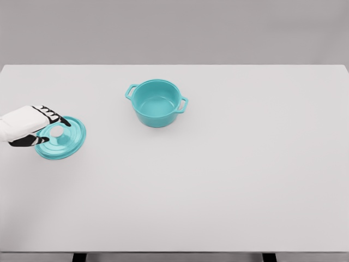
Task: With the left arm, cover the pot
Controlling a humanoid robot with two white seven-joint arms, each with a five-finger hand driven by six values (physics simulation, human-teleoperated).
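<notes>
A teal pot point(157, 102) with two side handles stands uncovered on the white table point(218, 180), a little behind the middle. Its teal lid point(61, 138) with a white knob point(56, 131) lies at the left, tilted slightly. My left hand point(52, 131) comes in from the left edge and its dark fingertips point(65, 121) curl around the knob from both sides. The lid sits well to the left of the pot and nearer to me. The right arm does not show.
The table's far edge meets a grey wall. Its front edge runs along the bottom of the picture, with two dark legs just visible beneath.
</notes>
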